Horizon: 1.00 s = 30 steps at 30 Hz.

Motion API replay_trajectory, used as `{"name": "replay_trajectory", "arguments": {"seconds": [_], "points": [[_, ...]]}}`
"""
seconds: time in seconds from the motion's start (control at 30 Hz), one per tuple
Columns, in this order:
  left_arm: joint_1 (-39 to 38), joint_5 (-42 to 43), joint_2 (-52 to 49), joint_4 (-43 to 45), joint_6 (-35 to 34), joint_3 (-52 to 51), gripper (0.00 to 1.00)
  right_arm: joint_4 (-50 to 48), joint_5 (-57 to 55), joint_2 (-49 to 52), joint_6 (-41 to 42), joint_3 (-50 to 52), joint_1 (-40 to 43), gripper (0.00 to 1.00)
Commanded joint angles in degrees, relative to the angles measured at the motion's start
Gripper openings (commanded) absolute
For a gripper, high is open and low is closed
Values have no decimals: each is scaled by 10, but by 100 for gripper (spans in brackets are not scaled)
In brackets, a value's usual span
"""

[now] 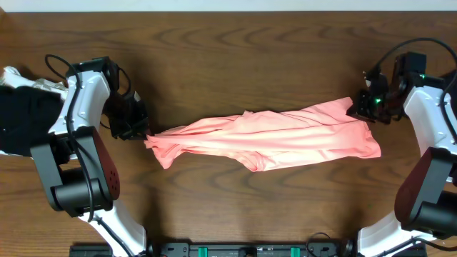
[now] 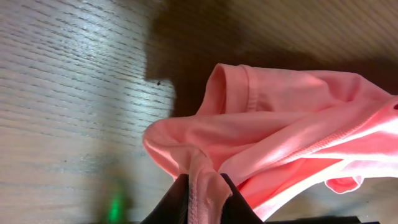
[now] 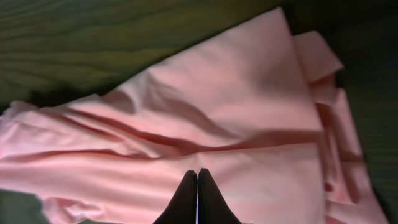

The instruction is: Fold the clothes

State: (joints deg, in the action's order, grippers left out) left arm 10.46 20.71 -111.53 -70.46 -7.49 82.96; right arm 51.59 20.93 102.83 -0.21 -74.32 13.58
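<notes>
The clothes [image 1: 271, 139], a salmon-pink T-shirt, lie bunched in a long band across the middle of the wooden table, plain side showing and no lettering in sight. My left gripper [image 1: 143, 132] is at the shirt's left end. In the left wrist view a hemmed fold of pink fabric [image 2: 292, 124] runs down between the two dark fingers [image 2: 174, 205] of that gripper [image 2: 204, 199], which pinch it. My right gripper [image 1: 359, 107] sits at the shirt's upper right corner. Its fingertips [image 3: 198, 177] are pressed together over the pink cloth [image 3: 217, 106], with no fabric visible between them.
The brown wooden table [image 1: 228, 57] shows behind and in front of the shirt. Both arm bases stand at the near corners, the left one [image 1: 78, 185] and the right one [image 1: 428, 200]. A dark rail [image 1: 250, 250] runs along the front edge.
</notes>
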Motion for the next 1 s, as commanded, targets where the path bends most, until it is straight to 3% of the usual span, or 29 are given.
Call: {"name": "replay_trajectory", "arguments": {"seconds": [0.0,0.37,0.53,0.67,0.93,0.97], "points": [[5,-13,15,-9,0,-2,14,-14,-36,-11,19,21,-4,3],[5,-13,15,-45,0,-2,17,-135,-69,-5,35,130,-4,3],[5,-13,15,-45,0,-2,47,-188,-142,-5,64,176,-4,4],[5,-13,15,-45,0,-2,54,-210,-198,-5,96,202,-1,4],[4,-9,15,-45,0,-2,56,-210,-205,-5,109,207,7,4],[4,-2,15,-45,0,-3,62,-210,-202,-5,110,207,7,4]]}}
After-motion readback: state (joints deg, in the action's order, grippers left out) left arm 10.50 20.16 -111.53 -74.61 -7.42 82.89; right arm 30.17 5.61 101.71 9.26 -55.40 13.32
